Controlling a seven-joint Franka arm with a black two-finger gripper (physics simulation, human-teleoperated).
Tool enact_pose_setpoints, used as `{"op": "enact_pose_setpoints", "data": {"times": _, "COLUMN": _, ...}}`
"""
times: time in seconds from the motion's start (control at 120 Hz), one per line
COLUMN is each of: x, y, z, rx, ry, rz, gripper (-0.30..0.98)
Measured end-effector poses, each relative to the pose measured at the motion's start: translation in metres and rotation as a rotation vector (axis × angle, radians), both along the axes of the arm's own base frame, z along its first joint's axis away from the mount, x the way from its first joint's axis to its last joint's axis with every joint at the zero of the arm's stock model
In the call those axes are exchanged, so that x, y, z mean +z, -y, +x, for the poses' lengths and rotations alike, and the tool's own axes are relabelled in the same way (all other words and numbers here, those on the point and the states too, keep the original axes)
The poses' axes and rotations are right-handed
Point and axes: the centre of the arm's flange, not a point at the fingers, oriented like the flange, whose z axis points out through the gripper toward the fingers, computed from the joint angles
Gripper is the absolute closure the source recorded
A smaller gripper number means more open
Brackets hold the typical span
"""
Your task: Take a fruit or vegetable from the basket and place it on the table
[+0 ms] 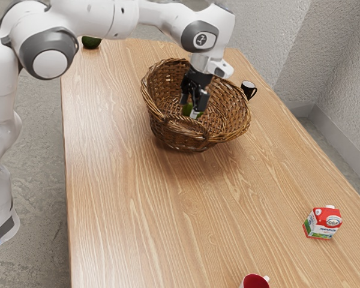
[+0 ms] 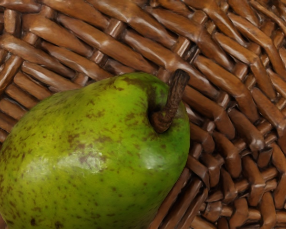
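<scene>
Rough, pale grey walls point(image 1: 339, 48) meet a mottled grey floor point(image 1: 36, 156), with a plain grey skirting board point(image 1: 336, 138) along their foot. Across the room stretches a long worktop point(image 1: 132, 204) of light brown, wood-grained boards.

Toward its far end sits a round, flared basket point(image 1: 235, 130) woven from glossy brown wicker. The white arm with grey joint covers point(image 1: 117, 18) comes in from the exterior view's upper left and bends down over the basket, its black two-finger gripper point(image 1: 192, 104) lowered inside the rim. Whether the gripper is open or closed on anything, I cannot tell.

Inside the basket is the task's fruit, a plump green pear point(image 2: 90, 157) speckled with brown, right at the gripper's lower end. It lies tilted on its side, its short, dark brown stem point(image 2: 172, 100) showing clearly against the wicker in the wrist view.

Just beside the basket, on the exterior view's right, stands a black mug point(image 1: 247, 90) with a pale inside. Well apart from it, nearer the camera, is a small red and white carton point(image 1: 323, 223) with green near its base. A red mug point(image 1: 255, 282) is cut off by the exterior view's lower edge. Partly behind the arm, at the worktop's far end, rests a dark green, rounded object point(image 1: 91, 42).
</scene>
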Motion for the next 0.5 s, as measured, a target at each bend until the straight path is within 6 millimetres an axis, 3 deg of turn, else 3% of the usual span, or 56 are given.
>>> {"op": "enact_pose_setpoints", "data": {"times": 0.108, "x": -0.011, "y": -0.004, "z": 0.007, "rx": -0.005, "ry": 0.031, "rz": 0.037, "gripper": 0.09}}
{"op": "enact_pose_setpoints", "data": {"times": 0.208, "x": -0.012, "y": -0.010, "z": 0.016, "rx": 0.000, "ry": 0.087, "rz": 0.073, "gripper": 0.28}}
{"op": "enact_pose_setpoints", "data": {"times": 0.283, "x": 0.014, "y": -0.024, "z": 0.016, "rx": 0.022, "ry": 0.115, "rz": 0.098, "gripper": 0.44}}
{"op": "enact_pose_setpoints", "data": {"times": 0.342, "x": 0.044, "y": -0.026, "z": 0.015, "rx": 0.029, "ry": 0.109, "rz": 0.110, "gripper": 0.42}}
{"op": "enact_pose_setpoints", "data": {"times": 0.4, "x": 0.076, "y": -0.010, "z": 0.013, "rx": 0.004, "ry": 0.107, "rz": 0.110, "gripper": 0.41}}
{"op": "enact_pose_setpoints", "data": {"times": 0.5, "x": 0.109, "y": 0.052, "z": 0.006, "rx": -0.094, "ry": 0.087, "rz": 0.081, "gripper": 0.41}}
